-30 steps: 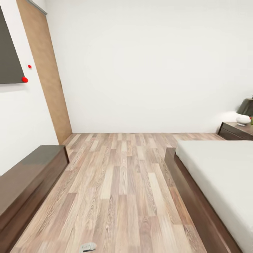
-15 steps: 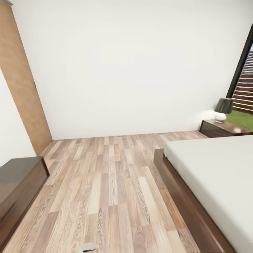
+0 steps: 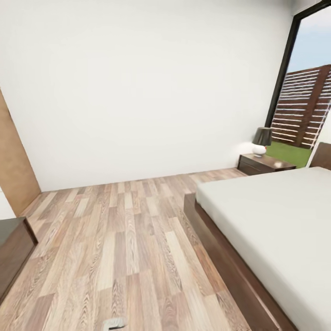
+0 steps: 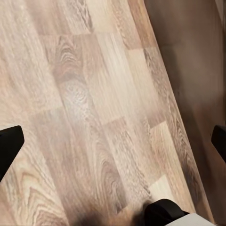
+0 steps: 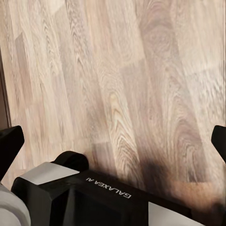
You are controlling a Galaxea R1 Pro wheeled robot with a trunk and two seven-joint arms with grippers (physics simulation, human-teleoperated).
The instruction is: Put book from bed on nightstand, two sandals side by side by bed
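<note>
The bed [image 3: 276, 216] lies at the right of the head view, its plain white mattress bare on the part I see, with a dark brown frame and a corner of the headboard [image 3: 322, 156]. Beyond it the dark nightstand [image 3: 264, 164] stands against the far wall, carrying a lamp [image 3: 262, 140]. The book and the sandals are out of view. My left gripper [image 4: 113, 143] hangs open over the wood-plank floor with nothing between its fingers. My right gripper [image 5: 113, 141] is open too, above the floor and my own base [image 5: 94, 193].
A tall dark-framed window [image 3: 303, 92] fills the far right corner. A low dark cabinet [image 3: 11, 248] stands at the left, with the light wooden door [image 3: 14, 170] behind it. Wide plank floor [image 3: 128, 239] runs between cabinet and bed.
The camera has swung to the right, so the whole picture shifted left. The window and headboard came into view, and the left cabinet and door slid toward the edge.
</note>
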